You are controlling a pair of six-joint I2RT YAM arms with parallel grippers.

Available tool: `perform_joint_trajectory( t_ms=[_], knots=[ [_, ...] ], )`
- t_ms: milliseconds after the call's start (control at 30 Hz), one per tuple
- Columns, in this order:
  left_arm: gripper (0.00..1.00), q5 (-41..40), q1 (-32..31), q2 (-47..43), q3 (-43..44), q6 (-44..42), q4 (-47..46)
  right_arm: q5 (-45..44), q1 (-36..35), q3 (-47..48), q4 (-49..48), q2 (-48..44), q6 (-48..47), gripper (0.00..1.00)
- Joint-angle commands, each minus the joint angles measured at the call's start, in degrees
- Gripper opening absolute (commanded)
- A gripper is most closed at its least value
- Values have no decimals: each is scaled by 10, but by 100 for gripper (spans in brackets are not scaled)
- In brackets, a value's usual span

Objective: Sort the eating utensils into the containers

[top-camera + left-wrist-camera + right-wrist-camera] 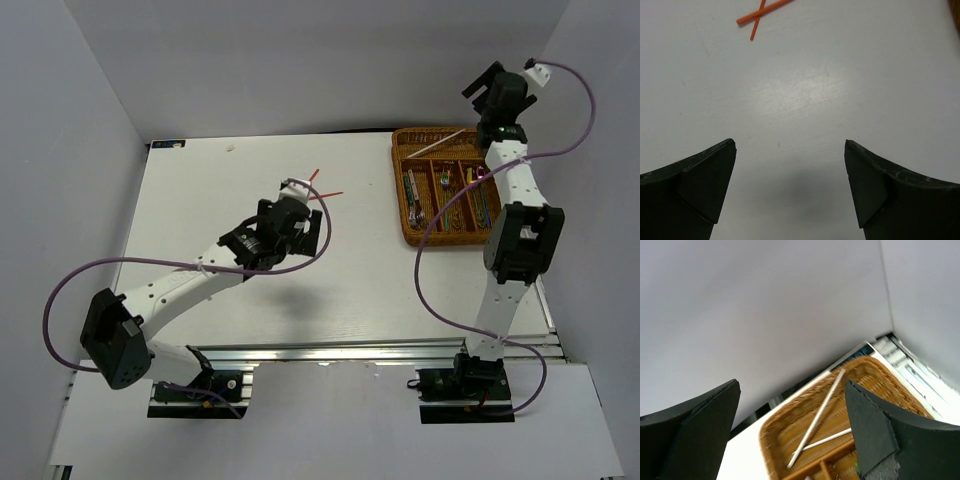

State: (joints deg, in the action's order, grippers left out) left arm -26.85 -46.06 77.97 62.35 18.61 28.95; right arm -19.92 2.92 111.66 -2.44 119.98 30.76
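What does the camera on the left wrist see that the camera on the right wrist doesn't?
Only the left wrist view shows the two thin red chopsticks, crossed on the white table. Only the right wrist view shows the inside of the brown woven wicker tray, with two thin silver chopsticks lying inside it, and the plain white wall behind. Both views share this: each camera sees its own pair of dark fingers, the left gripper and the right gripper, spread wide open with nothing between them.
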Motion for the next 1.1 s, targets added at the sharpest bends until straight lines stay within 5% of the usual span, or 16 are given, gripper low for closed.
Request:
perform_joint_trajectory(
  t_ms=[0, 200, 300, 467, 667, 800, 1067],
  knots=[
    [98, -14, 16, 14, 57, 7, -35, 57, 7, 2, 52, -61, -42, 89],
    [98, 60, 74, 100, 159, -9, -32, 154, 10, -192, 19, -192, 3, 81],
    [98, 66, 92, 132, 206, -37, -35, 216, 9, -255, 59, -227, 23, 64],
    [98, 136, 159, 227, 281, -75, -39, 307, -16, -521, -46, -424, 43, 44],
    [76, 201, 191, 386, 463, -174, 10, 338, -65, -644, -11, -600, 22, 47],
    [73, 255, 193, 479, 550, -237, 37, 359, -76, -677, 23, -660, 5, 50],
    [71, 341, 193, 516, 552, -362, 49, 403, -79, -685, 74, -683, -33, 53]
  ],
)
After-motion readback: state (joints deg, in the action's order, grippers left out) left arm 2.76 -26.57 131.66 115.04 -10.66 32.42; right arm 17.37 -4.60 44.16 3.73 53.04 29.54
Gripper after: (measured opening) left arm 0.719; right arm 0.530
